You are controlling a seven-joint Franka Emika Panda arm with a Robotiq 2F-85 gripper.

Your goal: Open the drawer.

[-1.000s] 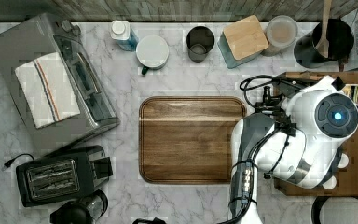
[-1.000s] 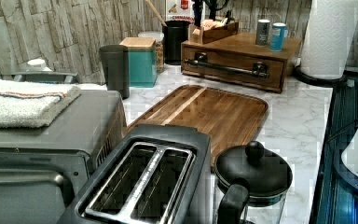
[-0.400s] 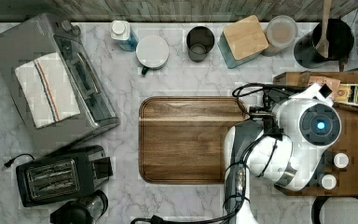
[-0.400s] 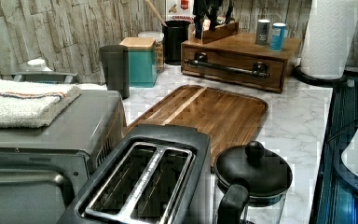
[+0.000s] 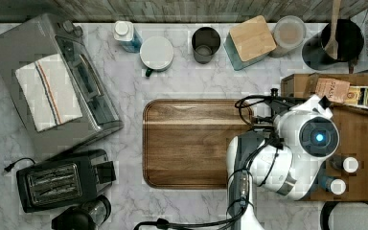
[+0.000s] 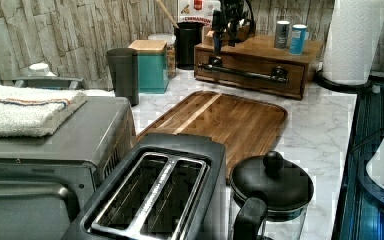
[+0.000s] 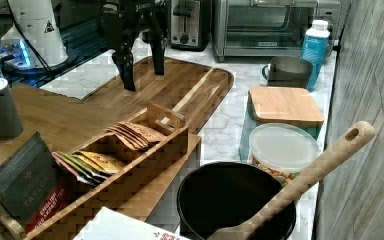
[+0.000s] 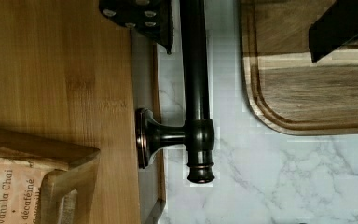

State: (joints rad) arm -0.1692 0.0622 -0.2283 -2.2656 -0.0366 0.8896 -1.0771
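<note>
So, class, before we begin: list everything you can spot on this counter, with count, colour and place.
drawer: one, light brown, left view's far end
handle: one, black bar, across the drawer front
cutting board: one, dark brown, counter middle
toaster: one, black, top view's lower left
toaster oven: one, silver, top view's upper left
towel: one, white, striped, on the toaster oven
canister: one, teal, wooden lid, by the wall
tins: two, grey and blue, above the drawer
paper towel roll: one, white, left view's right
gripper: one, black, open, over the handle
</note>
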